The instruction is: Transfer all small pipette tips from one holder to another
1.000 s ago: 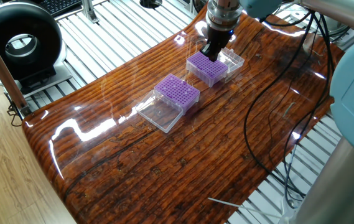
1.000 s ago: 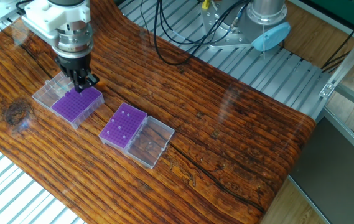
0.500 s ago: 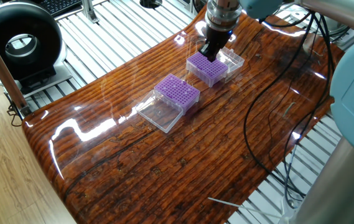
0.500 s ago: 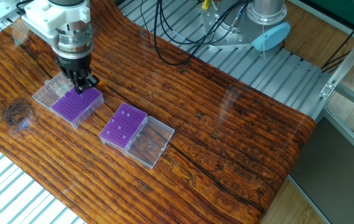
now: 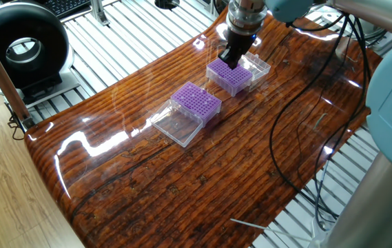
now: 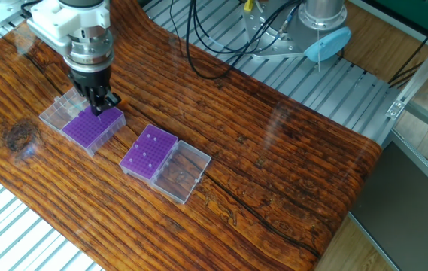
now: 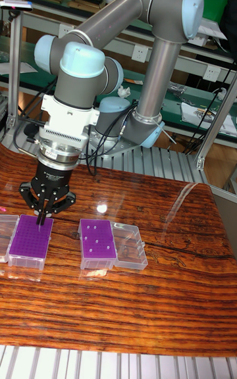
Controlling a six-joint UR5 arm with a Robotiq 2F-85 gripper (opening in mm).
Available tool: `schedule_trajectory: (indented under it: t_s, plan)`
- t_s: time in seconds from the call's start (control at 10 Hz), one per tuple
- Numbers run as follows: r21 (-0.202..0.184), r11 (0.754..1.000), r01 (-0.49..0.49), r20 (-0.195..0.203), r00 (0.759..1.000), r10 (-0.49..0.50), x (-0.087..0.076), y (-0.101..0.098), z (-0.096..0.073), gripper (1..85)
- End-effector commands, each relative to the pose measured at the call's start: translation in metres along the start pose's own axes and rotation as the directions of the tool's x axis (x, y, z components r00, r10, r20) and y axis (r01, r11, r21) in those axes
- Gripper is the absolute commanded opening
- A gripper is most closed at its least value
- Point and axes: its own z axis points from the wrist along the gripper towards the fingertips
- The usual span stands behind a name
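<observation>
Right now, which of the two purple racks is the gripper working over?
The purple rack nearer the table's end, directly under the gripper. The other rack sits apart, showing pale tips in its holes.

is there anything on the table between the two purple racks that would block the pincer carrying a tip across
Nothing visible does. The pincer hovers over the far purple grid rack. Between it and the other purple grid rack, which has a few pale tips showing on top, lies only bare glossy wooden table. Each rack's clear plastic lid lies on its outer side, off that path.

Two purple racks point(image 6: 93, 126) point(image 6: 149, 152) on a striped reddish-brown table point(image 6: 274, 165).
</observation>
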Motion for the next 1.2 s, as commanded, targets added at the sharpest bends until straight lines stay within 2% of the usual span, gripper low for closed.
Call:
schedule_trajectory:
  t_s: [0.0, 1.1]
  plan:
    - [-0.020, 1.000, -0.018, 0.017, 1.000, 0.018, -0.005, 0.004, 0.000, 1.3]
    - [-0.062, 0.997, -0.046, 0.060, 0.997, 0.050, -0.019, 0.015, 0.003, 1.3]
